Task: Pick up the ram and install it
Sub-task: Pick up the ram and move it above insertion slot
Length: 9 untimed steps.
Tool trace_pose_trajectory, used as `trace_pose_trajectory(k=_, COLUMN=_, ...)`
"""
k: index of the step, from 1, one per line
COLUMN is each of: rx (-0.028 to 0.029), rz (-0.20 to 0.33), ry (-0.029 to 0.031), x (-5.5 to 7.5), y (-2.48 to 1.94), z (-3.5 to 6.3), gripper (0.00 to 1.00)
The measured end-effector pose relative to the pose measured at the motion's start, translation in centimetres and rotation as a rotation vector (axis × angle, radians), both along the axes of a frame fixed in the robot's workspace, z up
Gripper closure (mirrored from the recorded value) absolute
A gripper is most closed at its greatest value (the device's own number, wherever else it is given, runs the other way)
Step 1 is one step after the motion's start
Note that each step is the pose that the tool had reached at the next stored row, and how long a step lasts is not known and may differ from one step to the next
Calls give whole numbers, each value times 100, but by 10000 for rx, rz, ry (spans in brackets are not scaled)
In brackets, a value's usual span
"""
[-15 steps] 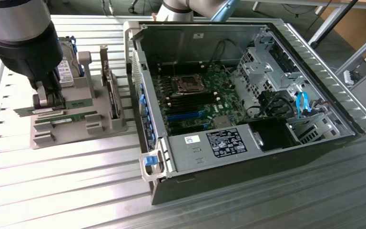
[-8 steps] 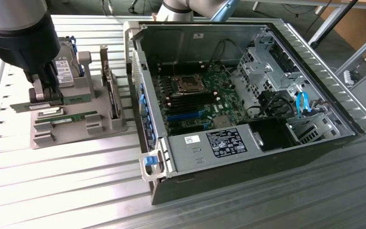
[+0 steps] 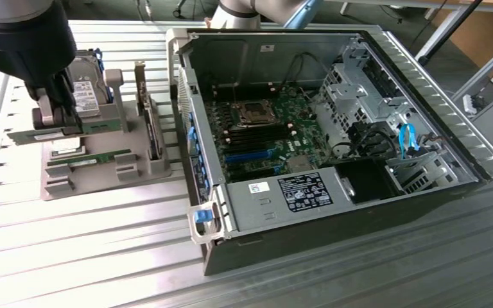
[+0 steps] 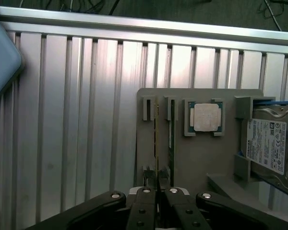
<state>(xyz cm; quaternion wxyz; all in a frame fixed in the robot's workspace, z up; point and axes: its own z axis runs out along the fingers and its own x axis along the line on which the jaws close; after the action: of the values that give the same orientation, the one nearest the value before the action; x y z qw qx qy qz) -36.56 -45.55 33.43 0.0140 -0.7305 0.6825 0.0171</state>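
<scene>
A: Where does the ram (image 4: 156,143) lie from the tool (image 4: 156,194)?

B: Right between the jaws; they are drawn in on the stick's thin upper edge, so I judge the tool clamped on the ram rather than standing apart.

A: And its long axis?

B: In the wrist view it runs straight away from the tool, edge-on, in line with its slot in the grey holder (image 4: 197,158); in the exterior view that puts it at the frame's left, mid height, lying roughly side to side.

A: Lifted or seated?

B: I cannot tell; the edge lines up with the slot posts.

A: Anything close by?

B: A second stick (image 4: 172,129) in the neighbouring slot, just beside the jaws; the open computer case (image 3: 238,54) stands on the counter (image 3: 101,250), close beside the holder on the exterior view's right.
</scene>
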Motion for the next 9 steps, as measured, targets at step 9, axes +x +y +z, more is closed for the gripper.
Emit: trace_pose_trajectory(k=9, rx=0, rz=0, ry=0, x=0, y=0, z=199, gripper=88)
